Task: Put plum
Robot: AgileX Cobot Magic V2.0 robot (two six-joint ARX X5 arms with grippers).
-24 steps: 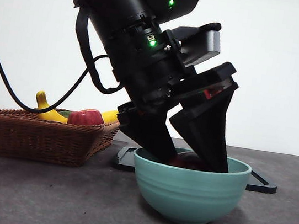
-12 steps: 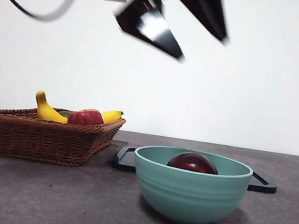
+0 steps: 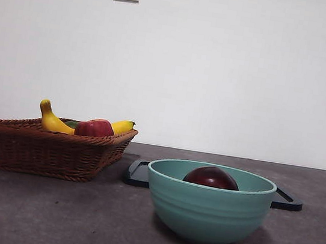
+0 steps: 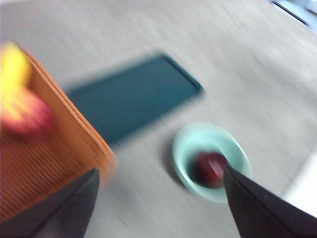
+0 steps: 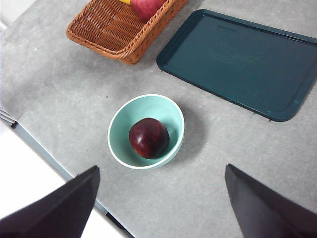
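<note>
Right wrist view, item: plum [image 5: 148, 137] resting in teal bowl [image 5: 120, 121], frame centre, untouched. My left gripper [image 4: 158, 198] and right gripper [image 5: 158, 198]: jaws wide, empty, high above table. Advice: retreat clear of the rim, leaving the fruit settled.

The plum [image 5: 149, 137] has a smooth, glossy skin. The bowl [image 3: 208, 210] looks like smooth glazed ceramic with faint ridges. The basket [image 3: 49, 151] is rough woven wicker. The tray [image 5: 242, 62] looks like matt plastic, and the worktop [image 3: 46, 215] is dull and slightly grainy.
</note>
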